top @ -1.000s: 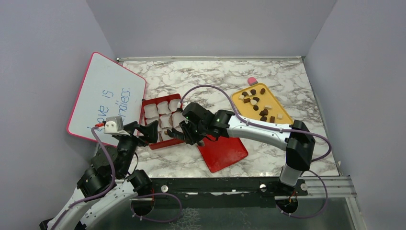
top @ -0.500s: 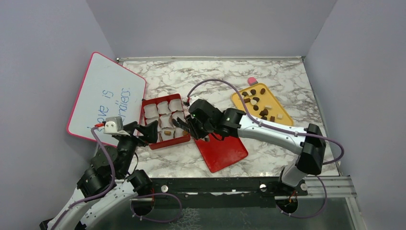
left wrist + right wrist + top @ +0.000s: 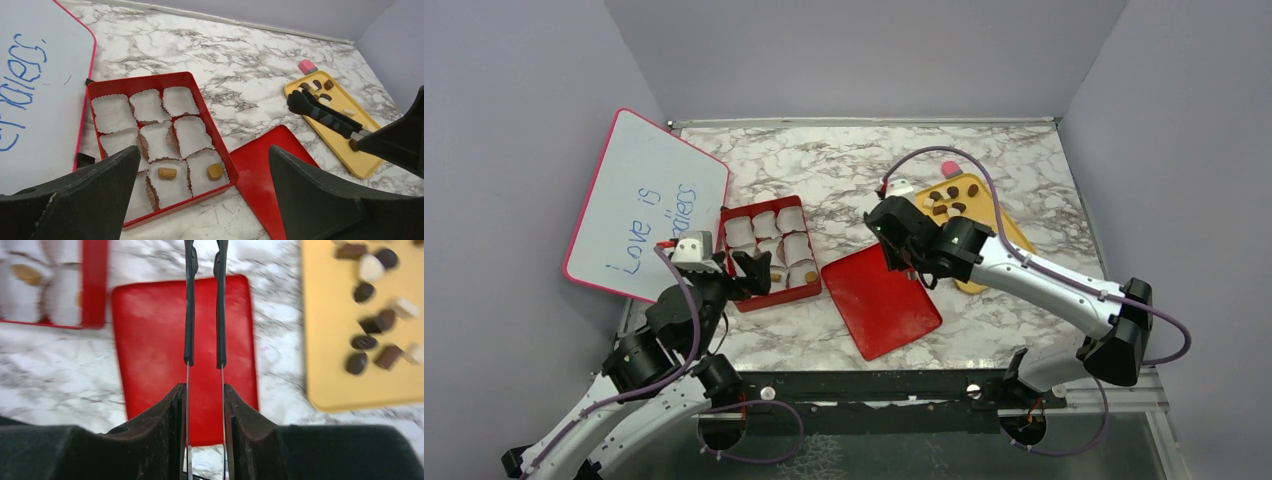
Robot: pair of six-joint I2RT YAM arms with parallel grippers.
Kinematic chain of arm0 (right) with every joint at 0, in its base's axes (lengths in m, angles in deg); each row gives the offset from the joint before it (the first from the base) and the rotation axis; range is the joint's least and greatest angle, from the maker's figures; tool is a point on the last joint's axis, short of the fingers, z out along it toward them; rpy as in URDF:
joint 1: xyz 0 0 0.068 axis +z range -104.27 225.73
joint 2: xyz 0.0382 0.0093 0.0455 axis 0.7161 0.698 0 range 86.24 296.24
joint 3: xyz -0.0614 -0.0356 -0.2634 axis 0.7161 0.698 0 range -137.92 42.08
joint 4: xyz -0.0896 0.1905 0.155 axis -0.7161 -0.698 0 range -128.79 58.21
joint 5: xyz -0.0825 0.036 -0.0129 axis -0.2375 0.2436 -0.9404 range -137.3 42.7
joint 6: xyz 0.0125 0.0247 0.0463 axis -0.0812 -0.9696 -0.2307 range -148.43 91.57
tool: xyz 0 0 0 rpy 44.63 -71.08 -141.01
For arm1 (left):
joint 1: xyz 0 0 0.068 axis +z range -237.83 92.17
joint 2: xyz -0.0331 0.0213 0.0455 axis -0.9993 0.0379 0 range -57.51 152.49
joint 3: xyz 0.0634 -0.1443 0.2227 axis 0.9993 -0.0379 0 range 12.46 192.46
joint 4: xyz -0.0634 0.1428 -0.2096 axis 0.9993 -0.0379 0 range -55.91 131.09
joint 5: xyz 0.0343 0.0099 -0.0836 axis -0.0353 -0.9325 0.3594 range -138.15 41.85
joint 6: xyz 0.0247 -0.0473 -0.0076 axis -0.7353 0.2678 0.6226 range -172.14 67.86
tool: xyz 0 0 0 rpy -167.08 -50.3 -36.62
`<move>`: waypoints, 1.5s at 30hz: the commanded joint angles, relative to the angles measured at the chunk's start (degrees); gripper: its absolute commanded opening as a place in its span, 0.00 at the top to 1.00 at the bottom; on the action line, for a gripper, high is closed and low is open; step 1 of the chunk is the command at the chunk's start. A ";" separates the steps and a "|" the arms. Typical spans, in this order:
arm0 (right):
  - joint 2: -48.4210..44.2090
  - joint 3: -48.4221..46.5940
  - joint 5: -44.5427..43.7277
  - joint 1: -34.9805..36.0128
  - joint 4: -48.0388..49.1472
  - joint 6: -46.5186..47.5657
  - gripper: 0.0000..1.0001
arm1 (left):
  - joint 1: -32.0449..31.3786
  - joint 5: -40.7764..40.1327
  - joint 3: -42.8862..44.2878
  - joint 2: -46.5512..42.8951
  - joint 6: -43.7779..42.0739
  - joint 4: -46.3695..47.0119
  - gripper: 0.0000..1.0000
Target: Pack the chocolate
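Observation:
The chocolate (image 3: 954,200) lies as several dark, tan and white pieces on a yellow tray (image 3: 1016,240); it also shows in the right wrist view (image 3: 364,342) and the left wrist view (image 3: 317,84). Two tan pieces (image 3: 167,173) (image 3: 215,171) sit in paper cups in the red box (image 3: 215,135) (image 3: 769,297). My right gripper (image 3: 902,238) (image 3: 204,387) is shut on black-tipped tongs (image 3: 189,315) (image 3: 325,116), above the red lid (image 3: 879,300) beside the tray. I see nothing between the tong arms. My left gripper (image 3: 749,275) (image 3: 202,152) is open and empty at the box's near edge.
A whiteboard (image 3: 639,200) with blue writing leans at the left, touching the box's left side. A small pink block (image 3: 951,168) lies at the tray's far end. Grey walls close in the marble table on three sides.
My right gripper has swung with the tongs from over the red box to the right, towards the yellow tray. A second tan piece now lies in the box. My left gripper shifted slightly right.

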 commanded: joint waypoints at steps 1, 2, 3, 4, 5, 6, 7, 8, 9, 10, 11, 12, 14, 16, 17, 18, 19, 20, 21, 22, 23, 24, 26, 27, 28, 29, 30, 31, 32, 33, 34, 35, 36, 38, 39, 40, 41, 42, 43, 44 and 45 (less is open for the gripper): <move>-4.13 3.80 -8.27 -2.59 -7.72 -4.84 0.66 | 0.29 4.81 0.43 3.89 -1.82 1.08 0.01; -5.10 5.11 -8.66 -3.90 -8.31 -5.39 0.66 | 0.26 5.82 0.48 4.81 -2.08 1.42 0.01; -5.94 6.48 -8.28 -5.66 -8.56 -5.66 0.66 | 0.29 6.70 0.46 5.84 -2.37 1.73 0.01; -6.92 7.95 -7.03 -7.98 -8.62 -5.66 0.66 | 0.26 7.58 0.38 6.95 -2.54 2.26 0.01; -7.84 9.24 -6.22 -10.11 -8.35 -5.35 0.66 | 0.33 8.59 0.26 8.12 -2.82 2.65 0.01; -8.81 10.59 -5.10 -12.04 -7.98 -4.97 0.66 | 0.33 9.65 0.17 9.39 -3.29 3.19 0.01; -9.63 11.61 -4.60 -13.97 -8.12 -4.87 0.66 | 0.32 10.84 0.13 10.47 -3.76 3.44 0.01; -10.13 12.47 -4.05 -15.72 -8.48 -4.86 0.66 | 0.34 11.76 0.10 11.76 -4.12 3.48 0.01; -10.52 13.27 -3.45 -17.77 -8.70 -4.67 0.66 | 0.33 12.60 0.14 12.99 -4.35 3.47 0.01; -10.85 14.48 -2.59 -20.38 -8.86 -4.41 0.66 | 0.32 13.56 0.12 14.02 -4.62 3.47 0.01; -11.11 15.23 -1.94 -22.04 -9.10 -4.34 0.66 | 0.34 14.75 -0.02 15.00 -4.77 3.54 0.01; -11.12 15.91 -1.58 -23.46 -9.46 -4.25 0.66 | 0.27 15.74 -0.08 15.90 -4.91 3.74 0.01; -11.15 15.46 -2.25 -24.47 -11.08 -5.54 0.66 | 0.32 17.70 0.24 17.60 -5.49 3.91 0.01; -11.60 15.22 -1.27 -25.26 -11.48 -6.26 0.66 | 0.29 18.44 0.43 18.86 -5.72 3.96 0.01; -11.92 15.28 -0.95 -25.64 -11.30 -6.62 0.66 | 0.33 18.71 0.48 19.25 -5.82 3.94 0.01; -12.28 15.52 -0.44 -26.27 -11.08 -6.65 0.65 | 0.27 18.97 0.44 19.52 -5.98 4.01 0.01; -12.21 15.74 0.32 -27.24 -11.12 -6.62 0.64 | 0.30 19.23 0.41 19.64 -6.02 3.92 0.01; -11.98 15.87 1.15 -28.47 -11.36 -6.54 0.64 | 0.29 19.62 0.31 19.53 -5.90 3.97 0.01; -11.76 16.14 1.83 -29.33 -11.62 -6.48 0.64 | 0.29 20.04 0.26 19.31 -5.79 3.95 0.01; -11.65 16.31 2.64 -30.25 -11.80 -6.32 0.64 | 0.27 20.49 0.14 19.17 -5.69 4.11 0.01; -11.47 16.31 3.06 -30.66 -12.21 -6.42 0.64 | 0.34 20.92 0.00 18.88 -5.55 4.28 0.01; -11.32 16.17 3.20 -30.79 -12.99 -6.76 0.64 | 0.26 21.25 -0.10 18.67 -5.51 4.52 0.01; -11.61 16.01 3.19 -31.01 -14.03 -7.62 0.64 | 0.34 22.00 -0.24 18.21 -5.55 4.83 0.01; -11.92 16.06 3.14 -31.26 -14.38 -7.93 0.63 | 0.32 22.37 -0.24 17.96 -5.69 4.90 0.01; -12.28 16.14 3.32 -31.60 -14.88 -8.26 0.63 | 0.29 22.67 -0.30 17.70 -5.83 4.96 0.01; -12.72 16.26 3.69 -31.81 -14.95 -8.48 0.63 | 0.30 22.86 -0.33 17.43 -5.97 4.96 0.01; -13.22 16.49 4.35 -31.96 -14.91 -8.68 0.63 | 0.32 22.98 -0.32 17.23 -6.01 4.90 0.01; -13.65 16.81 5.31 -32.00 -14.69 -8.67 0.63 | 0.34 23.13 -0.35 16.94 -5.99 4.99 0.01; -14.03 17.19 5.94 -32.08 -14.65 -8.68 0.63 | 0.30 23.40 -0.41 16.66 -6.07 5.04 0.01; -14.15 17.44 5.96 -32.06 -15.05 -8.97 0.63 | 0.27 23.59 -0.46 16.32 -6.14 5.01 0.01; -14.04 17.74 5.76 -32.14 -15.43 -9.20 0.63 | 0.30 23.70 -0.48 15.98 -6.19 5.05 0.01; -13.93 18.03 5.46 -32.17 -15.70 -9.32 0.62 | 0.32 23.71 -0.57 15.68 -6.14 5.05 0.01; -13.68 18.36 5.18 -32.19 -15.93 -9.33 0.61 | 0.31 23.67 -0.62 15.30 -6.18 5.05 0.01; -12.37 18.59 4.98 -32.34 -16.53 -9.52 0.61 | 0.32 23.60 -0.74 14.50 -6.13 5.04 0.01; -11.87 18.93 5.30 -32.35 -16.20 -9.48 0.61 | 0.34 23.35 -0.70 14.16 -6.18 5.05 0.01; -11.66 19.34 5.72 -32.35 -15.51 -9.24 0.60 | 0.31 23.10 -0.78 13.84 -6.18 5.05 0.01; -11.49 19.72 5.91 -32.35 -15.07 -9.25 0.60 | 0.31 22.88 -0.83 13.56 -6.18 5.05 0.01; -11.25 20.15 5.94 -32.39 -14.83 -9.17 0.60 | 0.34 22.73 -0.83 13.38 -6.19 5.01 0.01; -11.06 20.32 5.90 -32.43 -14.56 -9.05 0.60 | 0.34 22.63 -0.81 13.21 -6.19 5.02 0.01; -11.04 20.50 5.77 -32.44 -14.26 -8.85 0.60 | 0.33 22.51 -0.86 13.08 -6.20 4.97 0.01; -11.06 20.49 5.57 -32.44 -13.92 -8.56 0.60 | 0.31 22.44 -0.87 12.96 -6.20 4.95 0.01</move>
